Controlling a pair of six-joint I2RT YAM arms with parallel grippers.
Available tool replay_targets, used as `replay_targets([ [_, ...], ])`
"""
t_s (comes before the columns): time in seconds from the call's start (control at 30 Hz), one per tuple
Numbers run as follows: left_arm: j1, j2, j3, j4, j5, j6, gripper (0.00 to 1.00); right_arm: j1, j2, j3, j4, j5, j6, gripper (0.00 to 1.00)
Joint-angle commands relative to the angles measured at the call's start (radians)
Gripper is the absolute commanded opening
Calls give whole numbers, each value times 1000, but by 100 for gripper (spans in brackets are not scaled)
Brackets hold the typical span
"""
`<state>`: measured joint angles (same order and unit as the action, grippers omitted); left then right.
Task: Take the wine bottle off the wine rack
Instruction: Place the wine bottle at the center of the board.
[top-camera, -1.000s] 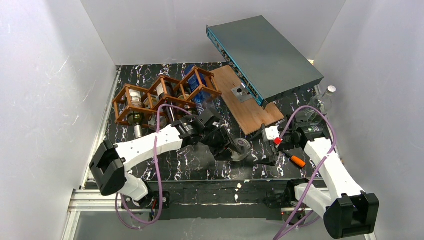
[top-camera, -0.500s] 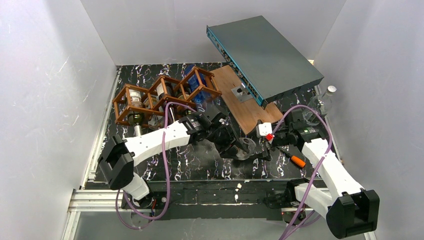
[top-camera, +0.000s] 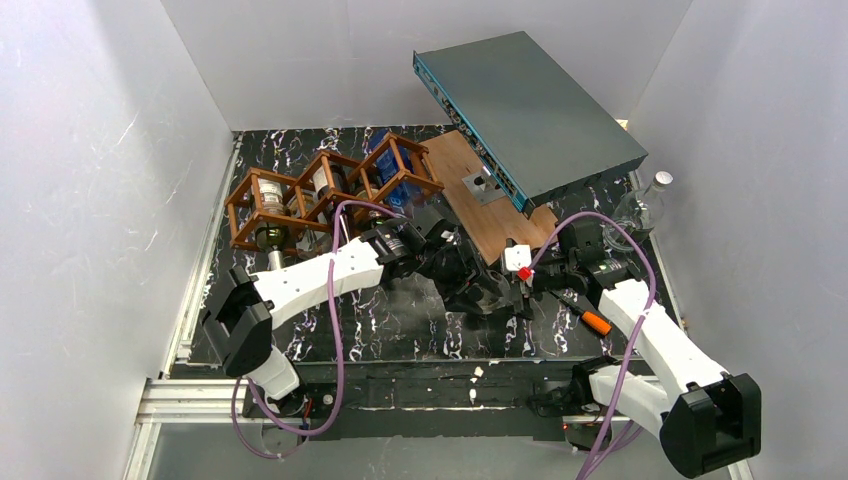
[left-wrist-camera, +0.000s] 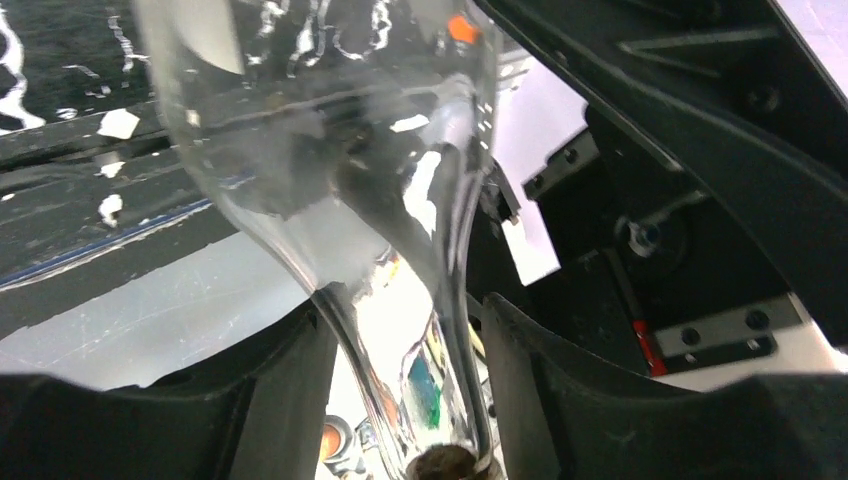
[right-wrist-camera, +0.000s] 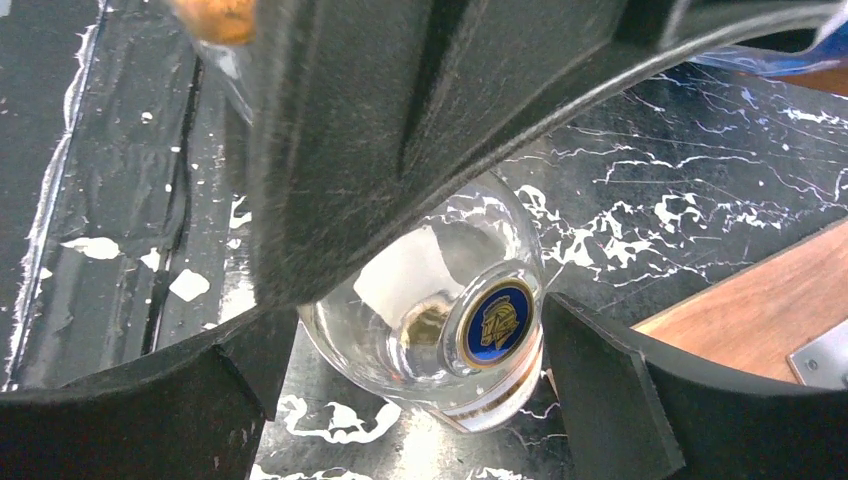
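The wine rack (top-camera: 330, 190), a reddish-brown lattice, stands at the back left with bottles lying in its cells. My left gripper (top-camera: 478, 290) is away from it, over mid-table, shut on the neck of a clear glass wine bottle (left-wrist-camera: 330, 150). In the left wrist view the neck runs between my fingers (left-wrist-camera: 540, 390) to a cork at the bottom edge. My right gripper (right-wrist-camera: 420, 320) is closed on the bottle's round body (right-wrist-camera: 440, 330), its fingers touching it on both sides. The body carries a blue and gold emblem (right-wrist-camera: 497, 325).
A flat wooden board (top-camera: 490, 210) lies right of the rack, with a grey-teal box (top-camera: 530, 100) tilted over its far end. Another clear bottle (top-camera: 645, 205) stands at the right wall. An orange-handled tool (top-camera: 595, 321) lies near the right arm.
My left gripper has carried the bottle to the right, further from the rack. My right gripper has moved left and now grips the bottle's body.
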<state>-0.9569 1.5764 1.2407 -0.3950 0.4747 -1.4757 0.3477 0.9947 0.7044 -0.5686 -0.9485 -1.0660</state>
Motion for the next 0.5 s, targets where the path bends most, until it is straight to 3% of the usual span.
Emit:
replay_targets([
  [0.0, -11, -32, 65, 153, 96, 2, 54, 13, 14, -29, 45, 39, 37, 98],
  [0.47, 18, -99, -4, 194, 98, 9, 70, 10, 35, -4, -13, -17, 38, 98],
])
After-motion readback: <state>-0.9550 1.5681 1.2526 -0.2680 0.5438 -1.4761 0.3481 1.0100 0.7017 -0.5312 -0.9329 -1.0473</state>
